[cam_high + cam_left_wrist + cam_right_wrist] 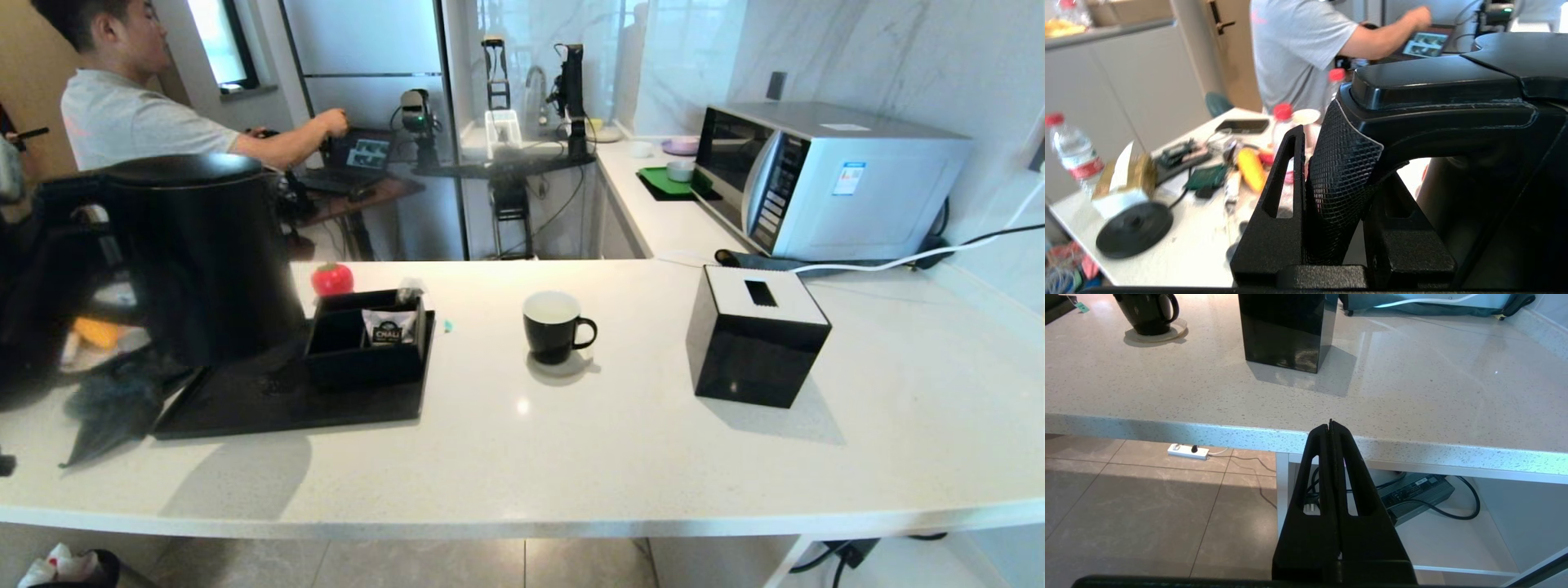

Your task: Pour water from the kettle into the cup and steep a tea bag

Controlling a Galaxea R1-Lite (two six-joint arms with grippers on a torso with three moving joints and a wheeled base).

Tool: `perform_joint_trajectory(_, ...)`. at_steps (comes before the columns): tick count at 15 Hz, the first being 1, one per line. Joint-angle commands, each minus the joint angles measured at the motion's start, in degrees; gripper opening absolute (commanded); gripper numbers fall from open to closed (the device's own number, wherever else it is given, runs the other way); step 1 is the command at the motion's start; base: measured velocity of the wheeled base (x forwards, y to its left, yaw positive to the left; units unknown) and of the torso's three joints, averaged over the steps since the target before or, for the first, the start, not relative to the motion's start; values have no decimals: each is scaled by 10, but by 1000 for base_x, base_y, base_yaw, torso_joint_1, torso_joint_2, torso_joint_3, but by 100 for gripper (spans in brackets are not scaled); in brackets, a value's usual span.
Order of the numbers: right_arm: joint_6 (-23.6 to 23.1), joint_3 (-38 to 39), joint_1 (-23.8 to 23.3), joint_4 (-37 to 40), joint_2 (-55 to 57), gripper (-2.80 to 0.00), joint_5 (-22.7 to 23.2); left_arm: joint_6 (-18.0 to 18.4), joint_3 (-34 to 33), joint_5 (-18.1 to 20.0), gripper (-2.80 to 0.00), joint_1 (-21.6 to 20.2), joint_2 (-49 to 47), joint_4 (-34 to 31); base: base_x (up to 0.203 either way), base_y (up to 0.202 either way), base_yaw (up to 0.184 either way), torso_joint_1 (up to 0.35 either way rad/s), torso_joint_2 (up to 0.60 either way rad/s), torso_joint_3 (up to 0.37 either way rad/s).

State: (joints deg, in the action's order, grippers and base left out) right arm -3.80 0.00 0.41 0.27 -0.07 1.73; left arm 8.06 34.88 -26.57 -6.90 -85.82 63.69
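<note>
At far left, left gripper (1337, 196) is clenching the kettle (204, 253) handle, lifting | cup (553, 325) is sitting mid-counter, unfilled; pouring, steeping are remaining | right gripper (1331, 430) is idling clenched, empty, in front of counter edge.

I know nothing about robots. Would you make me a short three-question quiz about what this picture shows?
1. True or false: the left claw grips the handle of the tall matte-black kettle.
2. What stands nearer the kettle: (a) the small glossy black mug or (b) the black cube tissue box?
3. Fill in: the right claw, parked in front of the white speckled counter edge, is ____.

Key: 1 true; 2 a; 3 shut.
</note>
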Motion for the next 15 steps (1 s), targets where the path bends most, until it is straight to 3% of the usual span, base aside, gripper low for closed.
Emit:
perform_joint_trajectory(1,-1,0,0,0,1,-280,0,-9,-38,10,-280,-33,-1,27,0,0,0,0,0,0)
perform_joint_trajectory(7,0,0,0,0,1,-280,0,-20,-74,65,-280,-121,-21,73,0,0,0,0,0,0)
perform_joint_trajectory(11,-1,0,0,0,1,-280,0,-27,-73,71,-280,-136,-49,77,0,0,0,0,0,0)
perform_joint_trajectory(15,-1,0,0,0,1,-280,0,-27,-72,72,-280,-144,-113,152,0,0,0,0,0,0)
